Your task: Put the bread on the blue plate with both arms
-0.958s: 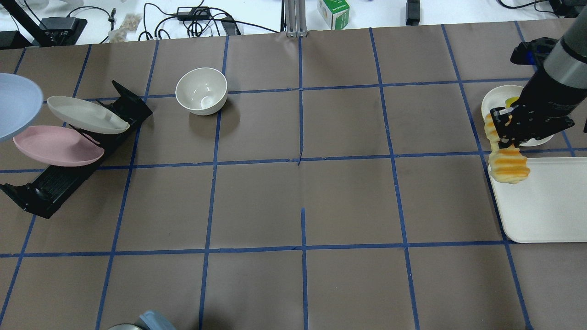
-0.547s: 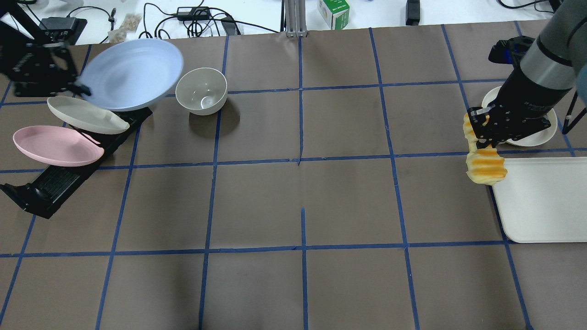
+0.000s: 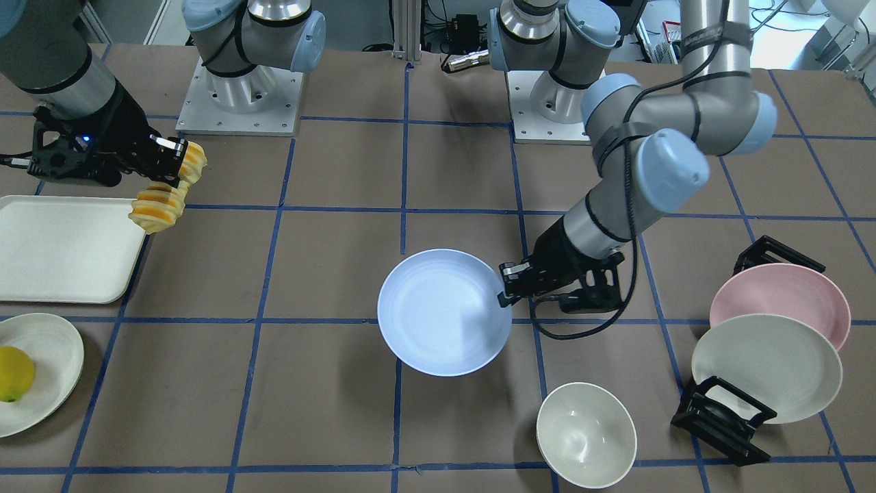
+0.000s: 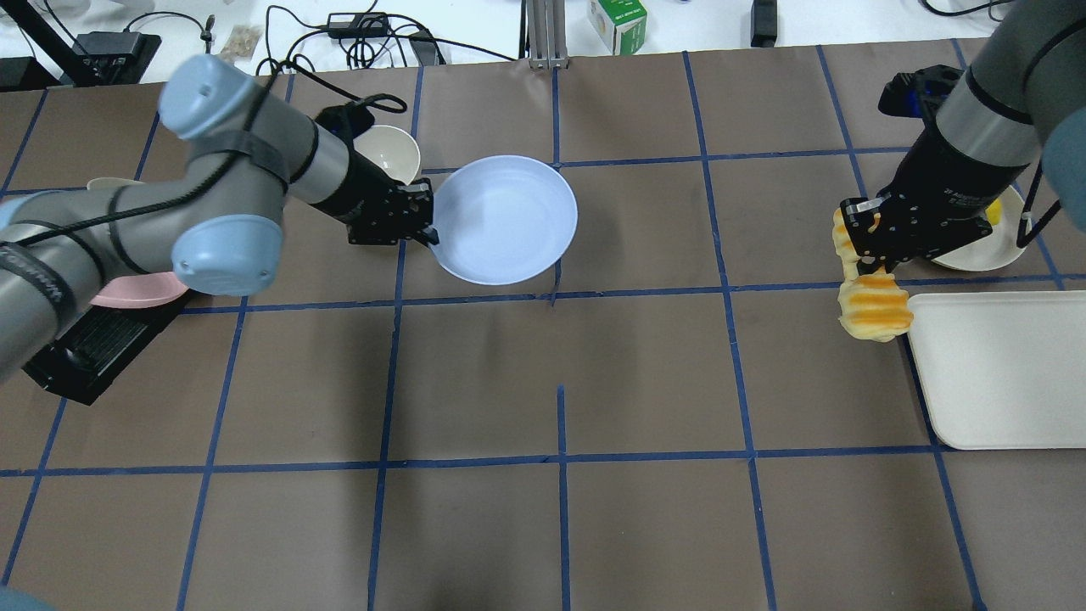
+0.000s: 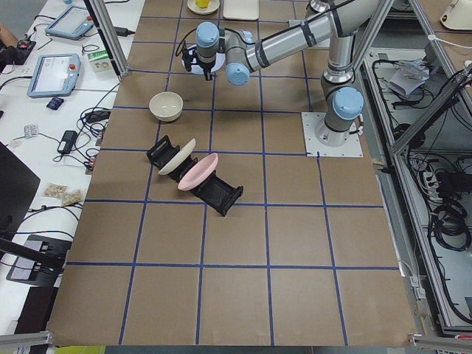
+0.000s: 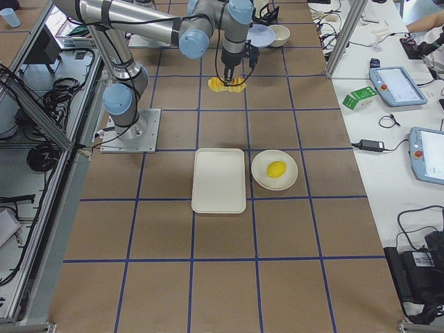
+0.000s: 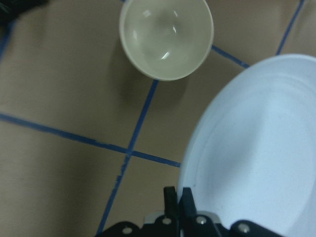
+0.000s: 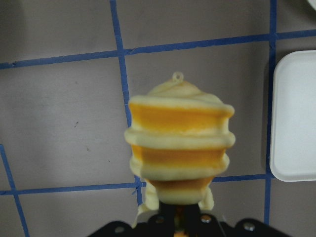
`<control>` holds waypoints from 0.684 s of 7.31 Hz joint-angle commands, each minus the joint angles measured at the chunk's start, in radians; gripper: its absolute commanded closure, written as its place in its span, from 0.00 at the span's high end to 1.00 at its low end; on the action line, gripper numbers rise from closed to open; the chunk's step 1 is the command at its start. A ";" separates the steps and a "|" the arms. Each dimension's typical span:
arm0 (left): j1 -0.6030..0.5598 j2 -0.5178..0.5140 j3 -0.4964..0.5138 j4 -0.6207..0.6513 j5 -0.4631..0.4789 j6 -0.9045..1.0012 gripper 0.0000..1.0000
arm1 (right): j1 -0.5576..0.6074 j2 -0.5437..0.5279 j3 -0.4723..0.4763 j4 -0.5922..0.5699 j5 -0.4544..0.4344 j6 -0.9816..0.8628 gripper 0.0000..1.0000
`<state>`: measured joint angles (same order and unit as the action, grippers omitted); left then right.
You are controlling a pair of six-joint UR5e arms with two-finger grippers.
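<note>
My left gripper [image 4: 431,233] is shut on the rim of the pale blue plate [image 4: 505,219] and holds it flat, well above the table left of centre. The plate also shows in the front view [image 3: 443,311] and the left wrist view [image 7: 261,148]. My right gripper [image 4: 872,267] is shut on the upper part of the bread [image 4: 874,310], an orange-yellow ridged loaf that hangs bent below the fingers near the tray's left edge. The bread shows in the middle of the right wrist view [image 8: 178,143]. The bread and the plate are far apart.
A white bowl [image 3: 586,435] stands just beyond the left arm. A black rack [image 3: 722,418] at the far left holds a pink plate [image 3: 780,301] and an off-white plate [image 3: 766,366]. A white tray [image 4: 1001,373] and a plate [image 3: 55,356] with a yellow fruit [image 3: 14,373] lie at the right.
My left arm has swung the blue plate from the far left, by the rack, rightward to left of centre. My right gripper has carried the bread a little leftward, off the tray's edge.
</note>
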<state>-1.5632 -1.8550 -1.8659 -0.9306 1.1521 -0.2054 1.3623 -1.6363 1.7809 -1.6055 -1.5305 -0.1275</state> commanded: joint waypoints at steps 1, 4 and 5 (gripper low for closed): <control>-0.106 -0.104 -0.016 0.076 0.012 -0.026 0.00 | 0.006 0.010 -0.009 -0.011 0.006 -0.001 0.00; -0.107 -0.164 -0.018 0.122 0.018 -0.020 0.00 | 0.059 0.071 -0.011 -0.086 0.098 0.064 0.00; -0.107 -0.162 -0.015 0.125 0.020 -0.028 0.99 | 0.136 0.104 -0.014 -0.159 0.086 0.130 0.00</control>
<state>-1.6696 -2.0120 -1.8826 -0.8153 1.1687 -0.2276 1.4240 -1.5701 1.7699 -1.6923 -1.4418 -0.0576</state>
